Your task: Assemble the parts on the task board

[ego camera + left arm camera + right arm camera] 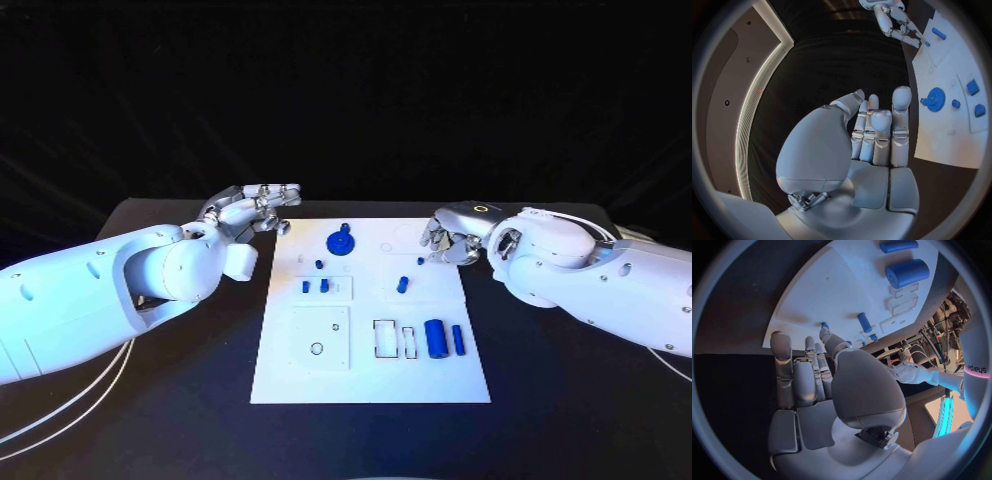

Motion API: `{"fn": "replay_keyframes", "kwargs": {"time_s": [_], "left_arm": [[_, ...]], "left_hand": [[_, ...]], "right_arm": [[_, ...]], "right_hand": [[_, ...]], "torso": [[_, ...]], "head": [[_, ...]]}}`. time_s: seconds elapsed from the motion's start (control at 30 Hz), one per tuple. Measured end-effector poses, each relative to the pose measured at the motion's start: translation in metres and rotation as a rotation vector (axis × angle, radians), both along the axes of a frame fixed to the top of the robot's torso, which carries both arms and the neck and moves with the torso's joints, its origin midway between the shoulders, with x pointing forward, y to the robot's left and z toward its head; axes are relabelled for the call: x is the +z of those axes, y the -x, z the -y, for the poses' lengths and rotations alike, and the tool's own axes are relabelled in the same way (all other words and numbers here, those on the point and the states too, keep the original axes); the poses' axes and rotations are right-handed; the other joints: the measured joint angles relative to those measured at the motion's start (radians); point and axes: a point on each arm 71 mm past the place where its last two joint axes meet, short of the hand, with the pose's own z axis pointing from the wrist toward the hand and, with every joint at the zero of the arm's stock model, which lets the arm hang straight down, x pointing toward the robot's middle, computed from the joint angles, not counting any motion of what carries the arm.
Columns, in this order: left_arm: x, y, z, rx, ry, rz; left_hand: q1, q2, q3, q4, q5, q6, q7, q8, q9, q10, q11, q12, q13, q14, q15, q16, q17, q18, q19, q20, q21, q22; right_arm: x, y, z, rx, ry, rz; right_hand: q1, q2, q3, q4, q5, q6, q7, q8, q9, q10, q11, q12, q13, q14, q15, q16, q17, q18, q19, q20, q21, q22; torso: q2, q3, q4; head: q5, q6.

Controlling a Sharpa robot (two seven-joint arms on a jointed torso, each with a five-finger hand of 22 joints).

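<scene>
Hands are both hovering empty: left hand (257, 210) spread off the task board's (433, 385) far-left corner, right hand (456, 240) loosely curled over its far-right edge. Parts (444, 338) are lying unassembled; gear (342, 243) sitting far-centre. Picking probably comes next.

A: Where does the task board (371, 385) lie?

B: At the centre of the table (577, 420). The left hand (254, 210) is off its 10 o'clock corner; the right hand (453, 240) is over its edge at 2 o'clock.

A: And the parts?

B: The gear (342, 243) lies at 12 o'clock. Three small pegs (315, 286) lie left of centre, two small pins (404, 284) right of centre. The large cylinder (436, 338) and the long rod (459, 339) lie side by side at 4 o'clock.
</scene>
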Motion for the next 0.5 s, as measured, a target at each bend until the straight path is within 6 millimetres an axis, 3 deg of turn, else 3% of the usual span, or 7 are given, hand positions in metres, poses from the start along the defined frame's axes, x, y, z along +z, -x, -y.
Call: {"fn": "replay_keyframes", "kwargs": {"time_s": [0.5], "left_arm": [[0.001, 0.002, 0.0, 0.011, 0.037, -0.007]], "left_hand": [[0.0, 0.0, -0.004, -0.004, 0.0, 0.0, 0.0, 0.004, 0.0, 0.0, 0.0, 0.008, 0.005, -0.001, -0.001, -0.004, -0.008, 0.0, -0.004, -0.004, -0.011, -0.006]], "right_arm": [[-0.012, 0.001, -0.015, 0.032, 0.064, -0.014]], "right_hand": [[0.0, 0.0, 0.039, -0.002, -0.004, 0.013, -0.006, -0.008, 0.0, 0.0, 0.0, -0.009, -0.03, 0.0, 0.0, 0.0, 0.001, 0.0, 0.004, -0.004, 0.0, -0.002]], "torso": [[0.0, 0.0002, 0.001]], "head": [[-0.004, -0.011]]}}
